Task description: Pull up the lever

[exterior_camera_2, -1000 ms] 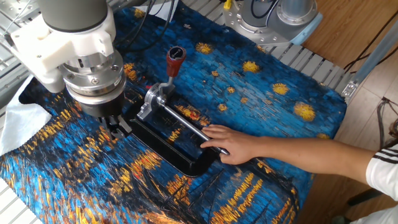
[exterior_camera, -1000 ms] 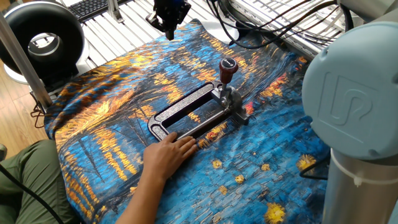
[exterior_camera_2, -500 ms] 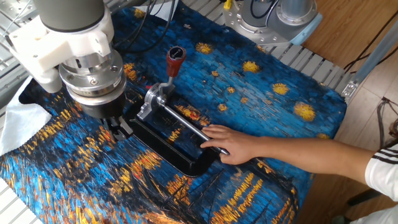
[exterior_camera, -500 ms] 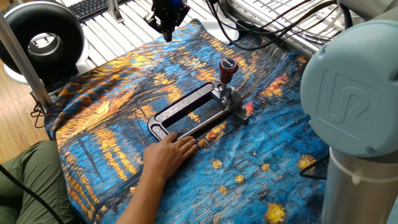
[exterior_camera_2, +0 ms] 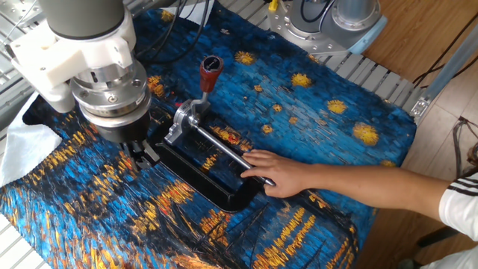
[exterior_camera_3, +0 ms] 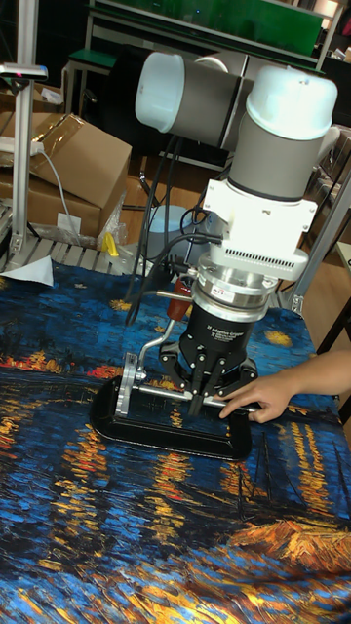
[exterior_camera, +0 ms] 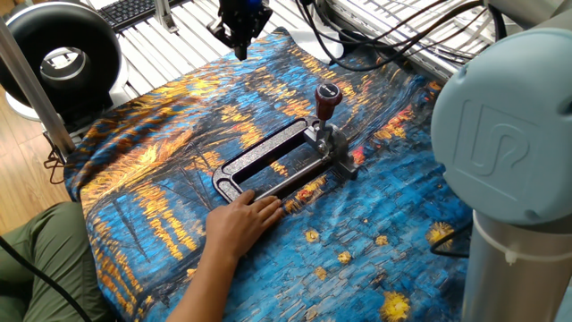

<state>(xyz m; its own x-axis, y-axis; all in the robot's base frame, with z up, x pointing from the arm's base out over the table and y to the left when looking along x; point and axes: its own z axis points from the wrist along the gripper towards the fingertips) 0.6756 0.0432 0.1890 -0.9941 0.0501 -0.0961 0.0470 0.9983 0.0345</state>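
Observation:
The lever (exterior_camera: 326,105) stands about upright, its dark red knob (exterior_camera_2: 210,72) on a short silver arm at one end of the black clamp frame (exterior_camera: 234,180). The knob (exterior_camera_3: 176,309) shows just left of the wrist in the tall view. A person's hand (exterior_camera: 239,223) presses on the frame's other end. My gripper (exterior_camera: 239,42) hangs above the cloth's far edge, apart from the lever. In the other fixed view the gripper (exterior_camera_2: 142,155) is left of the frame (exterior_camera_2: 216,195). Its fingers (exterior_camera_3: 198,401) look closed on nothing.
A painted blue and orange cloth (exterior_camera: 152,161) covers the table. A black ring-shaped device (exterior_camera: 58,58) sits at far left, cables (exterior_camera: 384,36) at the back, the arm's pale base (exterior_camera: 509,161) at right. Cardboard boxes (exterior_camera_3: 68,166) stand behind the table.
My gripper drifted slightly left about a second ago and has held still since. The lever and the hand have not moved.

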